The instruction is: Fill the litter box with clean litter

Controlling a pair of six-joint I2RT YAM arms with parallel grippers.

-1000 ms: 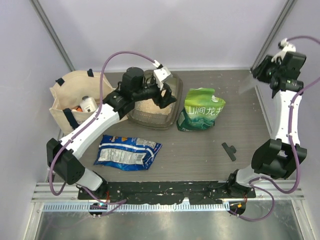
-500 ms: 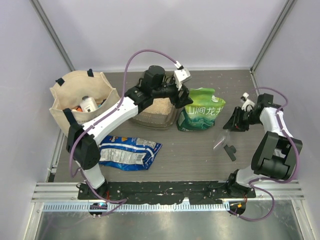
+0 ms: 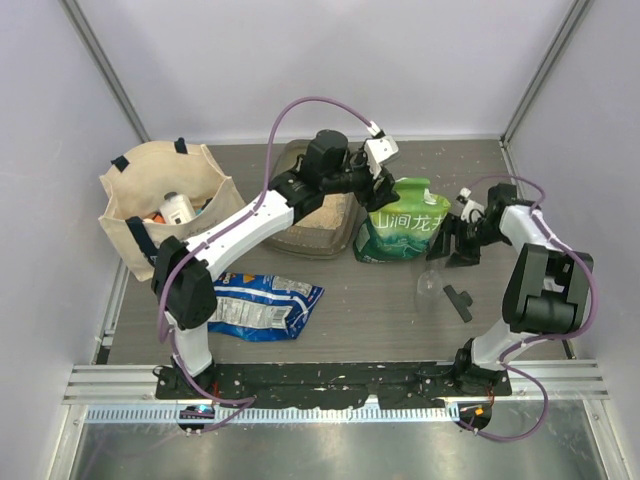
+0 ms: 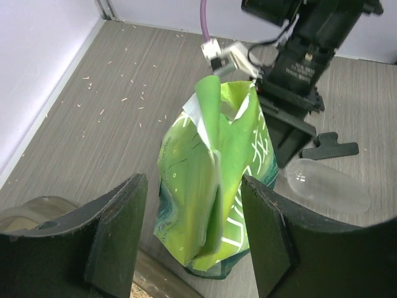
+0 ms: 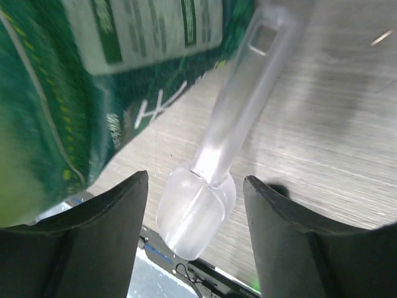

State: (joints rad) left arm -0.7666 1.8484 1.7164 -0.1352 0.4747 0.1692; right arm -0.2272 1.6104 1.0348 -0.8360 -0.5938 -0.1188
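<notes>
Nearest the arms, a blue packet (image 3: 255,305) and a black clip (image 3: 460,302) lay on the table (image 3: 380,320), with a clear scoop (image 4: 329,189) just beside the clip. The right gripper (image 5: 193,186) hung low over that scoop, its fingers spread wide on either side and clamping nothing. Beyond it stood the green bag (image 4: 214,186), upright with its top gaping. The left gripper (image 4: 193,183) hovered above the mouth, likewise wide open and empty. Farther back sat the litter box (image 3: 300,245), just left of the bag, with a shallow bed of clean litter (image 3: 318,212) already inside; a tote bag (image 3: 125,195) stood at the far left. Filling looked only partly done, the arms apparently readying the bag for more. Next, the left fingers would need to pinch the bag's rim without crumpling it shut, and the right to pull back from the scoop.
</notes>
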